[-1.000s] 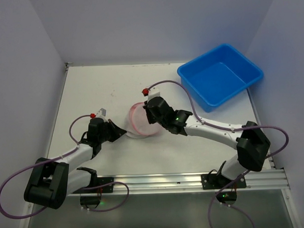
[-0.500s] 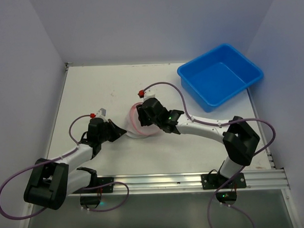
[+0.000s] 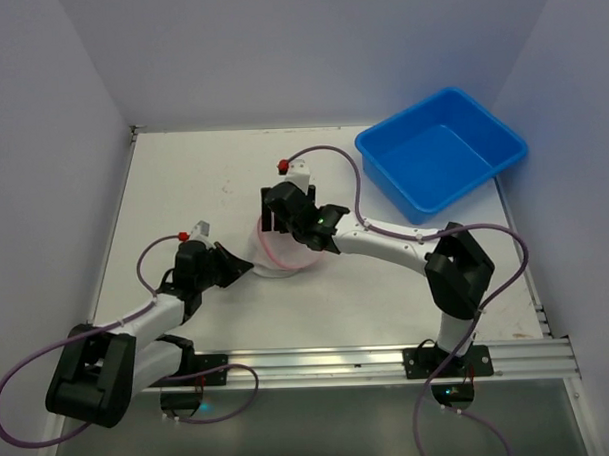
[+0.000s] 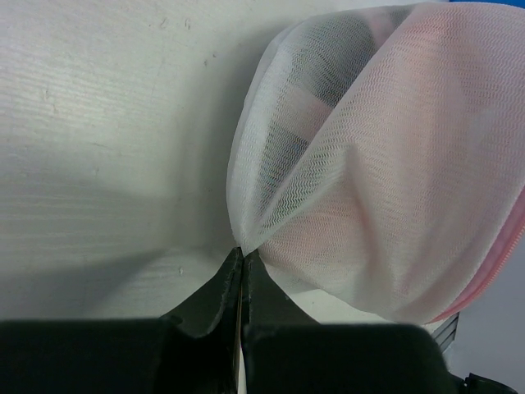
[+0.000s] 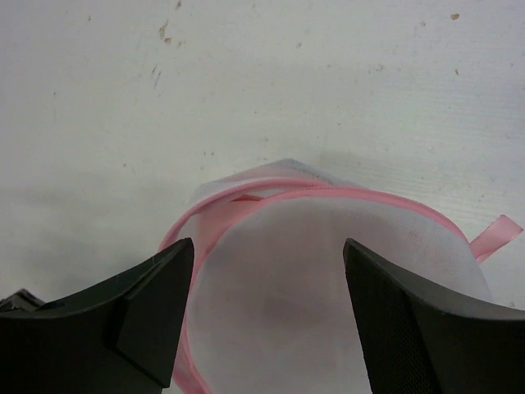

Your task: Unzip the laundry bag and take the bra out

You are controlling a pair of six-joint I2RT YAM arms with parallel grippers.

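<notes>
Seen from above, a white table (image 3: 183, 182) has two arms meeting at its middle. On the left, the left gripper (image 3: 243, 266) reaches rightward and low. In its wrist view the black fingers (image 4: 230, 283) are pressed together on a small fold of white mesh at the bag's (image 4: 369, 164) near left edge, pinning it just above the tabletop. The bag (image 3: 277, 251) is a small round mesh pouch sitting at the table's centre, between the two grippers. Pale pink and darker shapes show dimly through the mesh, but the bra cannot be made out for certain. Next, from the right, the right gripper (image 3: 284, 211) hangs directly over the bag, tilted well forward. Its wrist view shows the jaws spread wide and holding nothing — one finger on each side of the bag's top (image 5: 328, 271). Whether the fingertips brush the mesh cannot be told. The pink zipper trim (image 5: 328, 193) arcs across from one finger to the other, so the zipper line runs crosswise to the gripper's reach, with a pink ribbon (image 5: 498, 234) poking out at the far right. The bag therefore lies straight below the open right gripper, and the left one anchors its opposite edge. Judging by this, the right arm is the one placed to work the zipper. Far right and well apart sits a blue tub (image 3: 442, 153).
</notes>
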